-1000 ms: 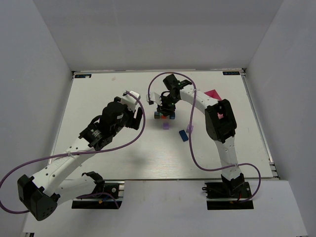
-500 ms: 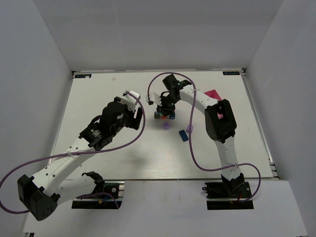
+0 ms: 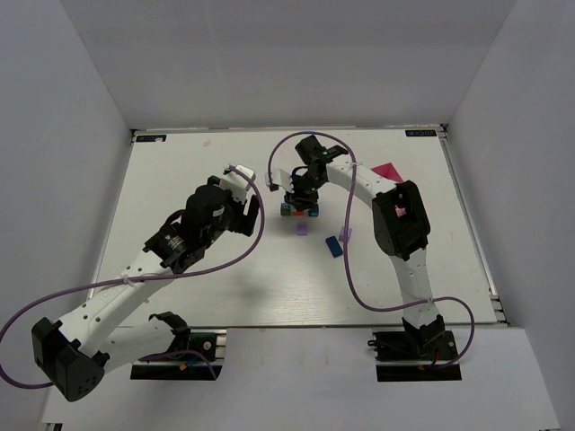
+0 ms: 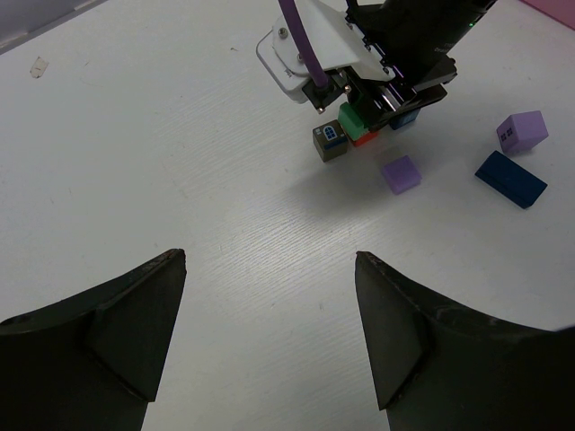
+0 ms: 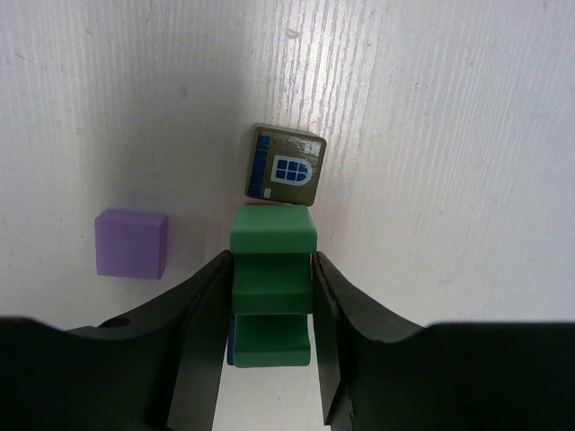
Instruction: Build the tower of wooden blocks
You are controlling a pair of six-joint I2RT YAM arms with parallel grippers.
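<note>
No shift is noted against the frames of a second ago: both arms are found in the same poses and the blocks in the same places. The right gripper (image 5: 269, 269) is closed on a green block (image 5: 272, 287), which is pinched between the two fingers; a sliver of blue is seen beneath it. The tower (image 3: 299, 211) is found at mid-table (image 3: 180, 180), directly under that gripper. An olive block (image 5: 286, 171) with a painted window is set just beside the green block, tilted slightly off square. From the left wrist, a red block (image 4: 364, 138) is seen low beside the olive one, and a blue block (image 4: 406, 118) just beyond it. A purple block (image 5: 131, 243) is left flat near the tower, apart from it. A lilac block (image 4: 522, 131) and a dark blue block (image 4: 510, 179) are lying farther off. A pink box (image 3: 386, 171) is partly hidden behind the right arm. The left gripper (image 4: 269, 260) is spread wide with nothing in it, held above bare table short of the tower.
</note>
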